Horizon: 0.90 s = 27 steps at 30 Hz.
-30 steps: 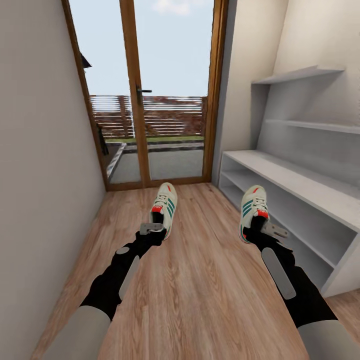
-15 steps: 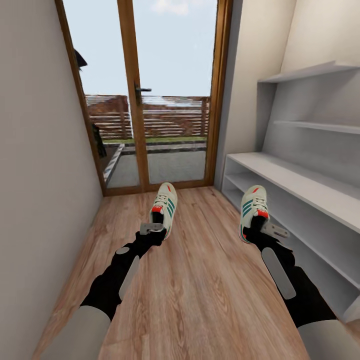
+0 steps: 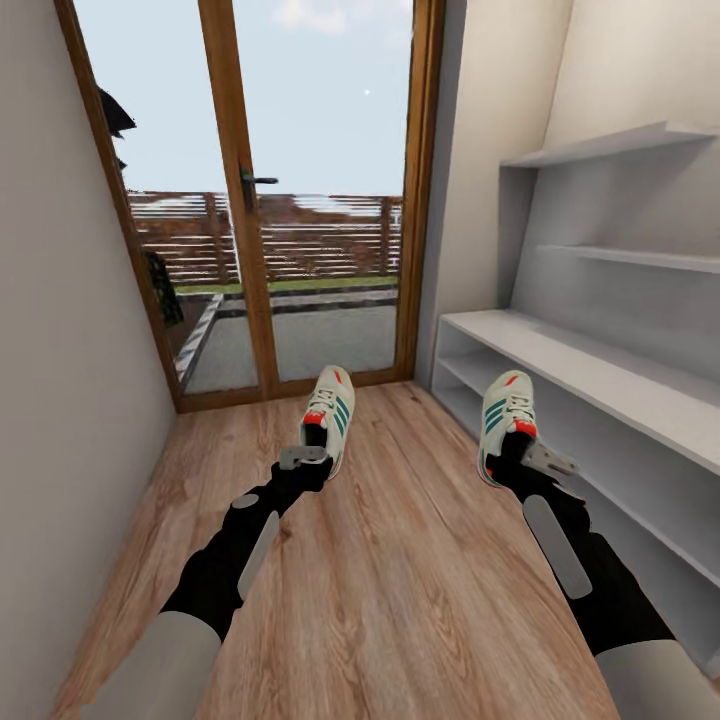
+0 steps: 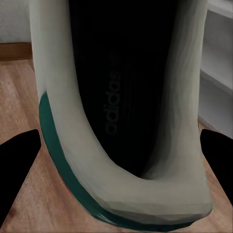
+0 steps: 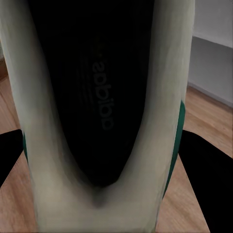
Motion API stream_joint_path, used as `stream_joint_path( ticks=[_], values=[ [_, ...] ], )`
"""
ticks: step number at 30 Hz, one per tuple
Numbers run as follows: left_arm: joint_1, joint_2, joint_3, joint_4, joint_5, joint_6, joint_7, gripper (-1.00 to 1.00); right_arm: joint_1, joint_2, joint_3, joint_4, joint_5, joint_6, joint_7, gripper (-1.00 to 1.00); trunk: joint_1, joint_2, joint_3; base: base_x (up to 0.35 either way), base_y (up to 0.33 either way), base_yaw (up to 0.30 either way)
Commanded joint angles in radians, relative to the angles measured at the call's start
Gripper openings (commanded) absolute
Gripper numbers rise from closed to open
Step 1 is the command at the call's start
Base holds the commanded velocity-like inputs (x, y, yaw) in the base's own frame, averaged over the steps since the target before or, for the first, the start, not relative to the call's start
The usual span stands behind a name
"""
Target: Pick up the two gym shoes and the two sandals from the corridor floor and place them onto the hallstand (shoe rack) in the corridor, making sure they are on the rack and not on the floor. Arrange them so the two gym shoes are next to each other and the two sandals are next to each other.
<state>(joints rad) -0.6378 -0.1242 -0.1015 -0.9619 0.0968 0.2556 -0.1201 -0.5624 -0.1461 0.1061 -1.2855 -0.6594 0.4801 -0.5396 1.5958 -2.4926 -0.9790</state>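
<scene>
Nearest you, both arms reach forward over the corridor floor (image 3: pixel 400 580). Your left gripper (image 3: pixel 313 452) is clamped on the heel of the left gym shoe (image 3: pixel 330 415), and your right gripper (image 3: pixel 520 452) is clamped on the right gym shoe (image 3: pixel 503 420). Both shoes are held above the planks, toes pointing away. To your right runs the hallstand (image 3: pixel 600 370), shelves bare. Beyond, a glass door (image 3: pixel 300 200) closes the corridor.
</scene>
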Motion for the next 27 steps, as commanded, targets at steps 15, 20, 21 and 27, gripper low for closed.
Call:
stream_joint_path(
  ticks=[15, 20, 21, 27],
  values=[
    [0.0, 0.0, 0.0, -0.001, 0.011, 0.007, -0.001, -1.0, -0.001, -0.001, 0.003, -0.003, -0.008, 0.002, -0.01, -1.0, 0.0, 0.0, 0.001, 0.34, 0.171, -0.053],
    [0.0, 0.0, 0.0, -0.002, 0.011, 0.007, -0.001, -1.0, -0.001, -0.001, 0.003, -0.003, -0.008, 0.002, -0.01, -1.0, 0.0, 0.0, 0.005, 0.294, 0.222, -0.254],
    [0.0, 0.0, 0.0, -0.001, 0.011, 0.007, -0.001, -1.0, -0.001, -0.001, 0.003, -0.003, -0.008, 0.002, -0.01, -1.0, 0.0, 0.0, 0.005, 0.289, 0.226, -0.263],
    [0.0, 0.0, 0.0, -0.002, 0.011, 0.007, -0.001, -1.0, -0.001, -0.001, 0.003, -0.003, -0.008, 0.002, -0.01, -1.0, 0.0, 0.0, 0.009, 0.234, 0.167, -0.266]
  ],
)
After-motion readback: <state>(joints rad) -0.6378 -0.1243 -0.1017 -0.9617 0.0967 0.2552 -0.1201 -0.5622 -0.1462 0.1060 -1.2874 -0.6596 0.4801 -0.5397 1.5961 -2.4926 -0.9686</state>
